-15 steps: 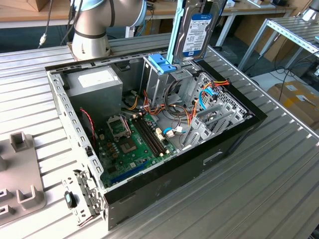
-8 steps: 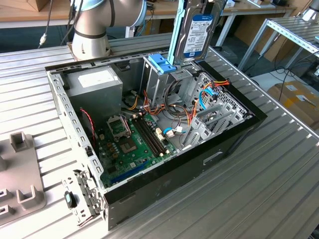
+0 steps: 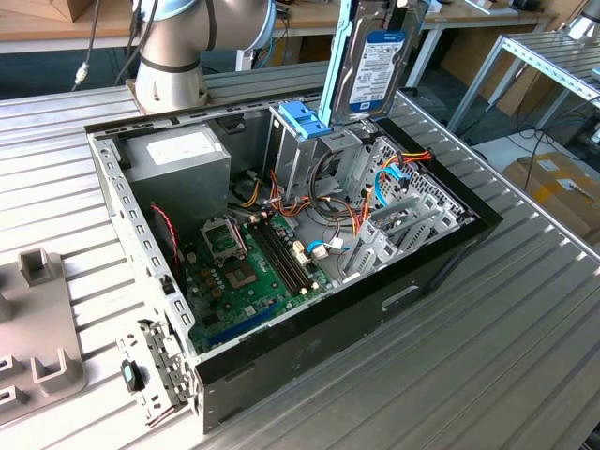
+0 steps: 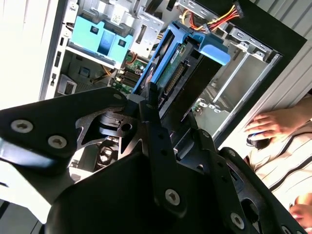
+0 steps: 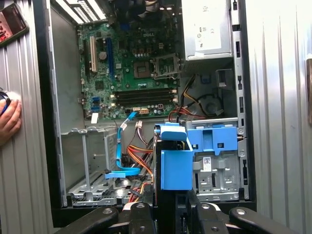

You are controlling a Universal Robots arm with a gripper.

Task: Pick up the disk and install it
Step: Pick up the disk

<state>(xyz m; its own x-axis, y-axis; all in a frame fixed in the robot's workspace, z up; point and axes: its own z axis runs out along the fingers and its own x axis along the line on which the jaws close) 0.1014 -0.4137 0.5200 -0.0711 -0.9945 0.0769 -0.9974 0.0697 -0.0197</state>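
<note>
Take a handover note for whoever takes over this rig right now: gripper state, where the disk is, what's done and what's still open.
Gripper: shut on the disk.
Disk: clear of the table, held on edge above the open computer case, close to the blue bracket on the drive cage.
Done: the pickup.
Left: the disk is not yet seated in the case, so the install is still open.
Note: a person's hand rests on the table beside the case.
</note>
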